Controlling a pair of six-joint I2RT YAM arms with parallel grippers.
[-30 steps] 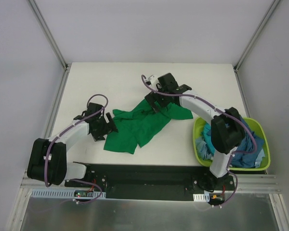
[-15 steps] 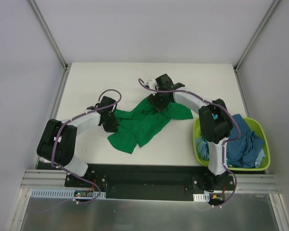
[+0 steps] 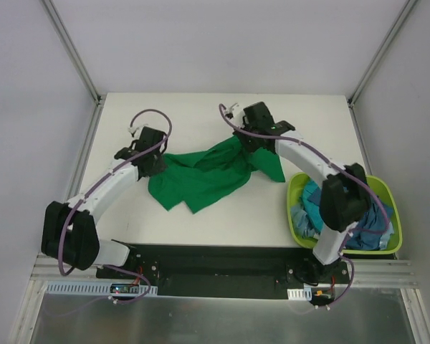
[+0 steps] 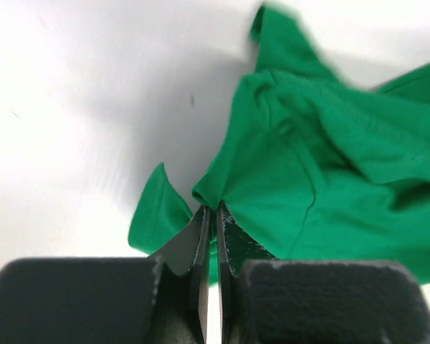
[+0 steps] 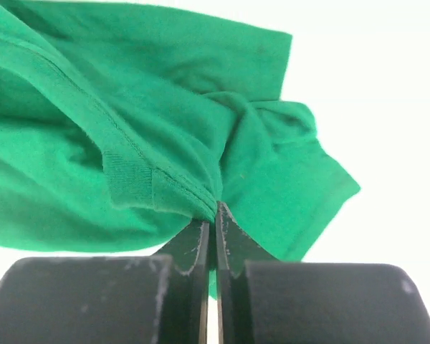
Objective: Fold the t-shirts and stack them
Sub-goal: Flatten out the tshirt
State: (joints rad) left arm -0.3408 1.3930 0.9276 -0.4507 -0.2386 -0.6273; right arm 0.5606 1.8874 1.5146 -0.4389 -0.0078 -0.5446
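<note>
A bright green t-shirt (image 3: 204, 172) lies crumpled across the middle of the white table, stretched between both arms. My left gripper (image 3: 155, 159) is shut on the shirt's left edge; in the left wrist view the cloth (image 4: 322, 179) bunches into the tips of that gripper (image 4: 213, 209). At the shirt's upper right end, my right gripper (image 3: 245, 140) is shut on a hemmed fold (image 5: 165, 158), pinched at the tips (image 5: 216, 206). Blue and teal t-shirts (image 3: 365, 218) are heaped in the basket.
A lime-green plastic basket (image 3: 294, 215) stands at the table's right front corner, under the right arm's elbow. The white table (image 3: 179, 115) is edged by grey walls and metal rails at the back and sides.
Both grippers have closed on the green shirt, the left first. The left gripper has moved up and back with its edge, the right end has shifted back, and the shirt is pulled wider.
</note>
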